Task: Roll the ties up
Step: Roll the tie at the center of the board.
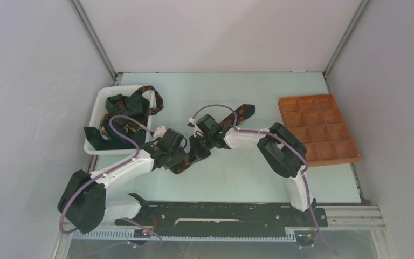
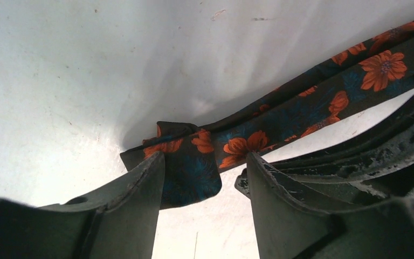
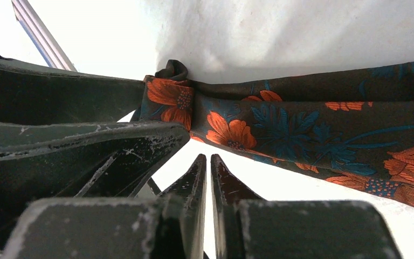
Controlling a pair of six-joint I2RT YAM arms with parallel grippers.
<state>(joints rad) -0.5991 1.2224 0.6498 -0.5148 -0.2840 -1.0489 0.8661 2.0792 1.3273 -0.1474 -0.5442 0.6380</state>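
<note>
Dark fabric with orange flowers: tie (image 3: pixel 302 124). Left gripper (image 2: pixel 205 162) spread wide mid-counter, straddling tie's folded end, one finger touching fold, nothing pinched. Right gripper (image 3: pixel 205 162) just beside, fingers closed to thin slit, holding nothing. Tie runs flat, diagonal toward far edge. Looks light, limp, probably slippery; fold likely to spring open. Best pinch: across folded end. More ties (image 1: pixel 124 110) heaped in white bin (image 1: pixel 119 88), far-left corner. Orange tray (image 1: pixel 319 132) at right edge.

One floral tie (image 1: pixel 243 111) is lying on the tabletop (image 1: pixel 237 181). One tangled heap of ties (image 1: pixel 124 110), too knotted for counting, is filling one white bin (image 1: pixel 92 149). One orange-brown tray (image 1: pixel 331 161) is showing twelve compartments. Two hands are showing: the left hand (image 2: pixel 205 159) and the right hand (image 3: pixel 207 159).
</note>
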